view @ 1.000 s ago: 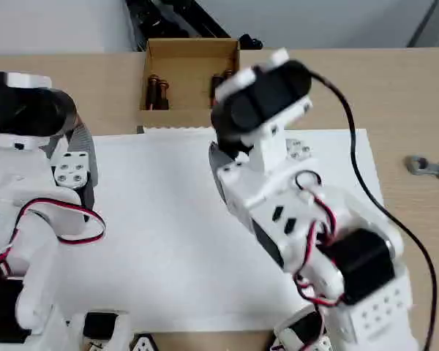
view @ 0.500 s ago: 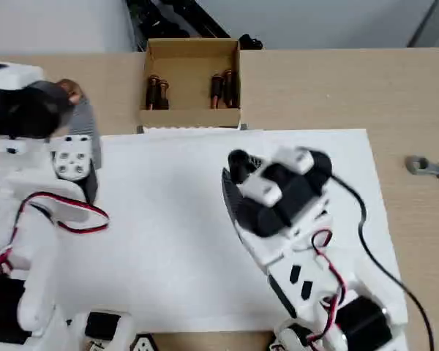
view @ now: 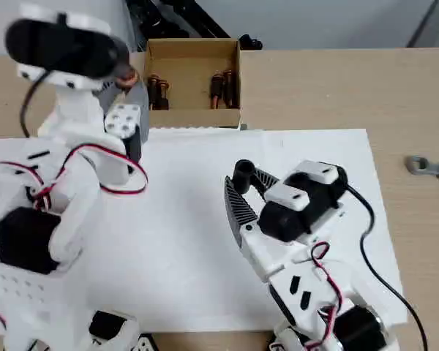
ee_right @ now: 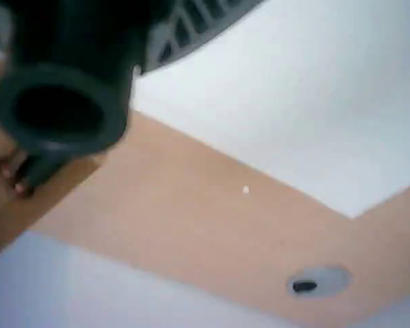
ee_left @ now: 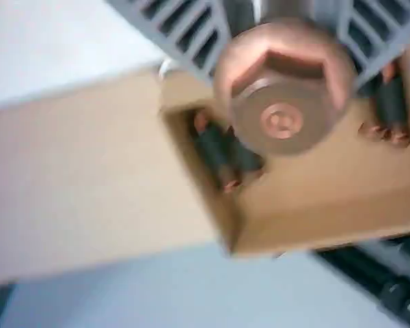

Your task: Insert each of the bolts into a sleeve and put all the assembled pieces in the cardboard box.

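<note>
**Tech:** Start with the table (view: 314, 88). What do you find on it?

**Lead:** You find a white sheet (view: 175, 219) over the near part. The cardboard box (view: 192, 117) stands just past the sheet's far edge.

**Tech:** State of the left gripper?

**Lead:** The left gripper (view: 129, 82) is raised beside the box's left wall. Its fingers are closed on a copper-headed bolt (ee_left: 283, 102), with the head facing the wrist camera.

**Tech:** And the right gripper?

**Lead:** The right gripper (view: 243, 186) hangs over the middle of the sheet, well apart from the box. Its fingers clamp a black sleeve (ee_right: 61, 109), whose open end faces the wrist camera.

**Tech:** Smaller items?

**Lead:** Assembled pieces (view: 157, 91) lie inside the box along both side walls. You also see a small wrench (view: 428, 167) on the bare table, right of the sheet.
</note>
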You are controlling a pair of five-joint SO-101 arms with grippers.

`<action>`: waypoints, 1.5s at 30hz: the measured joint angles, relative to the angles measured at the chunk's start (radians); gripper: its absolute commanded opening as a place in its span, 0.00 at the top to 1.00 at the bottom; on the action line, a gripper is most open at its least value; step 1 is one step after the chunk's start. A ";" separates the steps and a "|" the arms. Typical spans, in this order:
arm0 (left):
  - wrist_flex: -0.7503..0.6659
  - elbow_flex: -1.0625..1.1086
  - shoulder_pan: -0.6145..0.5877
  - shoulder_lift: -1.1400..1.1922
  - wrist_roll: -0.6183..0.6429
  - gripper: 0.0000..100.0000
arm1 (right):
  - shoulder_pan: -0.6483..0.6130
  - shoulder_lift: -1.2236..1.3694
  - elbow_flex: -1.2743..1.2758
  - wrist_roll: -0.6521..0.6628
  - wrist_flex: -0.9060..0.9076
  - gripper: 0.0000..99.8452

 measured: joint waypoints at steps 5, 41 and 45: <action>0.000 -0.077 0.120 0.055 0.018 0.99 | 0.002 0.000 0.071 -0.002 -0.020 1.00; 0.098 -0.089 0.400 0.075 0.097 0.99 | -0.052 -0.304 0.290 0.132 -0.048 1.00; 0.098 -0.089 0.400 0.075 0.123 0.99 | -0.041 -0.304 0.295 0.086 -0.077 1.00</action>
